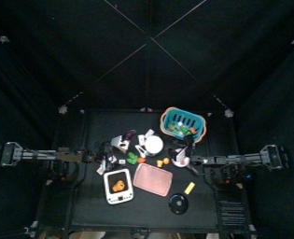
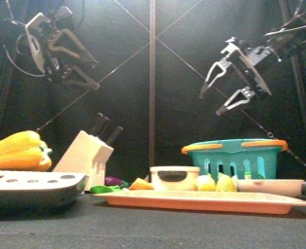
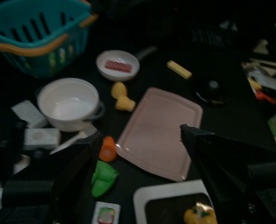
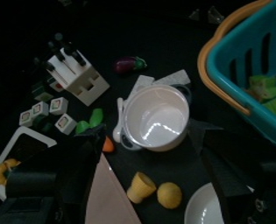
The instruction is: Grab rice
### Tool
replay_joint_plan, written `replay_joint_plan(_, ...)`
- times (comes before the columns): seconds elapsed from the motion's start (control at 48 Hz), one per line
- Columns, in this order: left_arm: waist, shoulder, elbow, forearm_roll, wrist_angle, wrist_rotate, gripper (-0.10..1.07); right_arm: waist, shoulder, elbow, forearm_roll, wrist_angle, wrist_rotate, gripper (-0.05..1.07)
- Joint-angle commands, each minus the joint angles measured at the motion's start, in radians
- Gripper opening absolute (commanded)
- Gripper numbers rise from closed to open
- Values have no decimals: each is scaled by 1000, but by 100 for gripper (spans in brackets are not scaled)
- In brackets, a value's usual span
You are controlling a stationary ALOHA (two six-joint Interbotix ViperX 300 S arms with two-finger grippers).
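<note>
The small white pan with a reddish strip in it is between the teal basket (image 3: 35,35) and the pink cutting board (image 3: 158,131); the front view shows it as a low pan with a dark handle (image 2: 175,177). Both arms hang high above the table. My left gripper (image 3: 134,156) is open to the left of the board, with nothing between its jaws. My right gripper (image 4: 134,179) is also open and empty, to the right of the white pot (image 4: 158,118). From the front it hangs at upper right (image 2: 230,86).
A knife block (image 4: 79,77) stands at the back left with a purple eggplant (image 4: 130,63) near it. Yellow pieces (image 3: 123,96), a carrot (image 3: 107,149) and a green piece (image 3: 102,179) lie beside the board. A white tray (image 1: 119,189) and a black round lid (image 1: 179,203) sit near the front.
</note>
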Motion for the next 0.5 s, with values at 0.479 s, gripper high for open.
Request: replay_joint_plan(0.479, 278, -133, 41, 46, -55, 54, 102, -173, 362, -353, 127, -247, -74, 104)
